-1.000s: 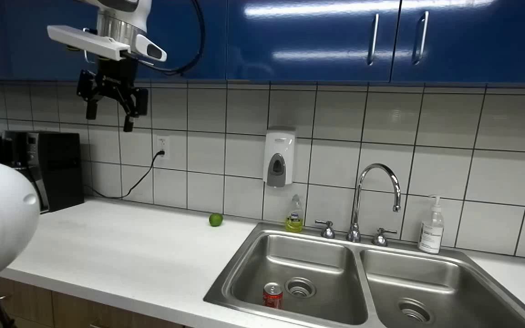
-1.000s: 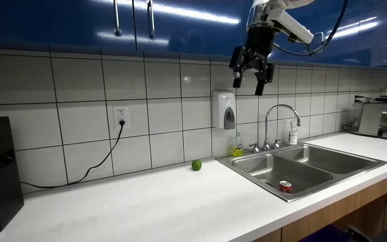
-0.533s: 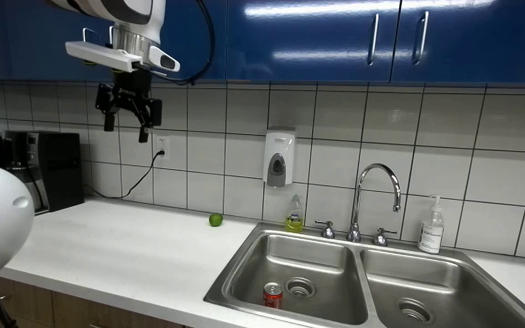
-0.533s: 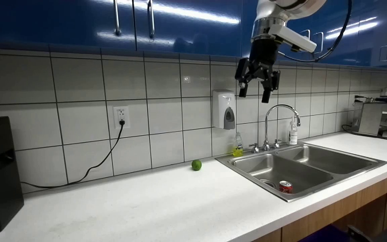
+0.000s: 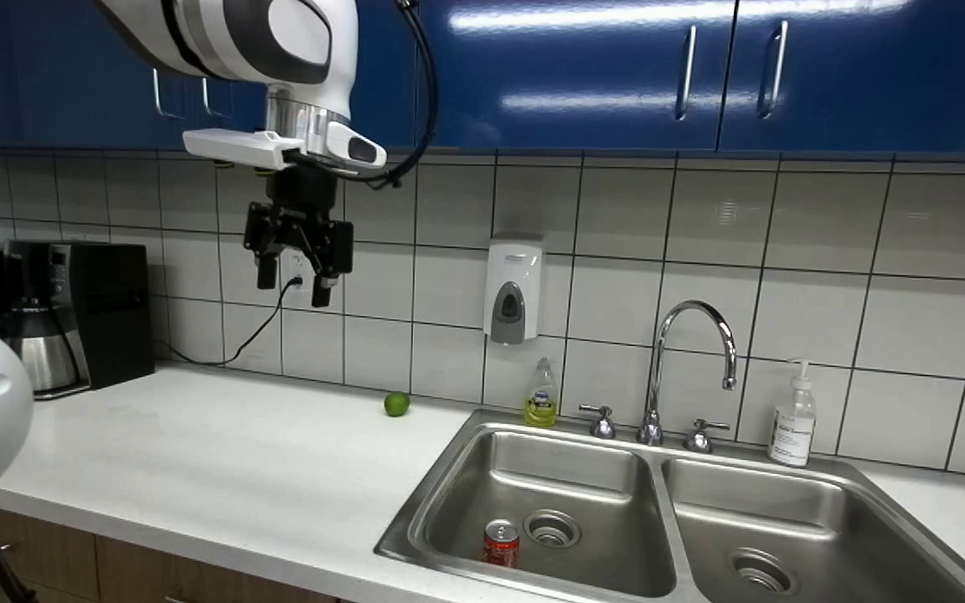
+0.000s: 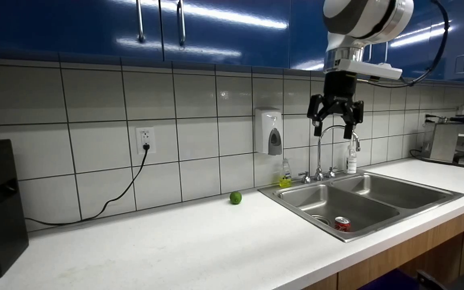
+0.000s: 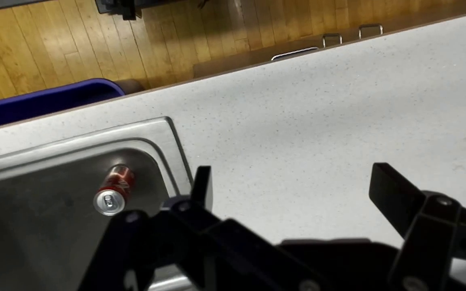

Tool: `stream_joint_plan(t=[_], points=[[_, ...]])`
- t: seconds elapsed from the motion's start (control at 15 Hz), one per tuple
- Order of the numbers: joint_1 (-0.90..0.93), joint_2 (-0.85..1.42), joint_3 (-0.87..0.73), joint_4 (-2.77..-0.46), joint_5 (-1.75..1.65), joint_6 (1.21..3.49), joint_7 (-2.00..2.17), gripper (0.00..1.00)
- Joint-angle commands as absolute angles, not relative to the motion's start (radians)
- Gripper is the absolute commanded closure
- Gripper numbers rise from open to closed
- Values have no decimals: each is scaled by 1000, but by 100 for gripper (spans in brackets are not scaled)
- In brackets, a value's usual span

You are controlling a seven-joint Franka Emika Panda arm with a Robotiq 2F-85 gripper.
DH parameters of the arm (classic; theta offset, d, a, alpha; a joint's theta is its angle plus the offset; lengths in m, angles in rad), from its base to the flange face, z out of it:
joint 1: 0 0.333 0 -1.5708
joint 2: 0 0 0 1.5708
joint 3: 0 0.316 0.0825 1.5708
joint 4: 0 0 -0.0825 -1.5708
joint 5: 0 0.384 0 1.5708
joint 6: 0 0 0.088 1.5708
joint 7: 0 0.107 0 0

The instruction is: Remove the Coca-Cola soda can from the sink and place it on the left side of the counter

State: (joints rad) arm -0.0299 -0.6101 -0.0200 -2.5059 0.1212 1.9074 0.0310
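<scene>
The Coca-Cola soda can [image 5: 501, 548] is small and red with a silvery top. It stands upright in a basin of the steel sink [image 5: 668, 519], close to the drain and the front wall. It also shows in an exterior view [image 6: 342, 225] and at the left of the wrist view [image 7: 115, 186]. My gripper [image 5: 294, 286] is open and empty, pointing down, high above the counter [image 5: 239, 461]. In the wrist view the gripper [image 7: 291, 178] hangs over bare worktop beside the sink's edge, with the can off to its left.
A chrome faucet [image 5: 692, 310], a yellow soap bottle [image 5: 542, 398] and a white pump bottle [image 5: 792, 423] stand behind the sink. A green round fruit [image 5: 396, 404] lies near the wall. Blue cabinets [image 5: 566, 75] hang above. A black coffee maker [image 5: 110, 310] stands on the counter.
My gripper has moved rightward and down in both exterior views, and it has turned somewhat. It stays open. The can has not moved.
</scene>
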Motion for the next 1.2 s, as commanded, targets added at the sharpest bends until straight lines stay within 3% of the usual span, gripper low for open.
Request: stream_joint_plan(t=[0.0,0.47,1.13], points=[[-84,-570,-53,-2556,108,1987,67,0],[-141,-354,-125,-2583,118,2252,69,0],[-148,22,-175,-2437,149,2503,38,0]])
